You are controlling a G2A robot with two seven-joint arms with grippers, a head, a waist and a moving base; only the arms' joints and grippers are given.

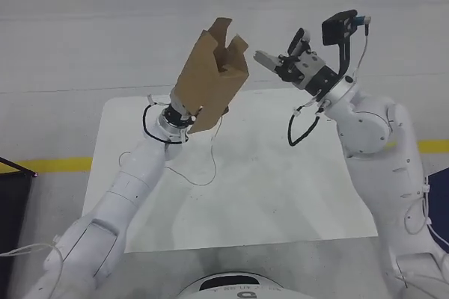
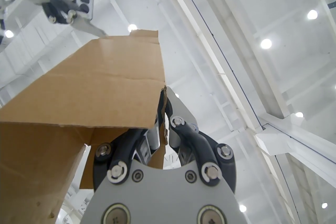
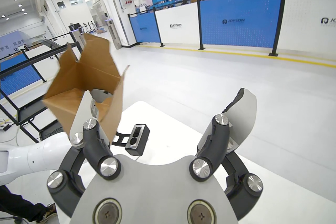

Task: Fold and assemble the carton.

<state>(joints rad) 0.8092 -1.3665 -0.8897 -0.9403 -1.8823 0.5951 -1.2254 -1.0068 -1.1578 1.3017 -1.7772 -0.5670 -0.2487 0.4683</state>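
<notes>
From the top view I cannot see the left hand itself. The carton (image 1: 212,75) covers it, and only the wrist pokes out below the brown card. The left wrist view tells me more: the left hand (image 2: 164,120) is closed tight on the edge of a carton (image 2: 78,83) wall, with one finger in plain sight and the other tucked behind the card. The carton runs off that picture's edge, so its full shape is lost to me there. It is held tilted in the air, flaps standing loose at its open end, and the white worktop (image 1: 284,194) lies below it.

The right hand (image 1: 279,46) hangs just beside the carton's open end, spread wide with nothing in it. One of its fingers (image 2: 89,28) comes close to a flap, but I cannot tell whether it touches.

Beyond the carton (image 3: 86,83) the floor (image 3: 210,78) is pale and glossy, crossed by a yellow line (image 3: 236,53). Blue and white partition panels (image 3: 236,25) stand farther back. Above the carton are round ceiling lights (image 2: 266,43).
</notes>
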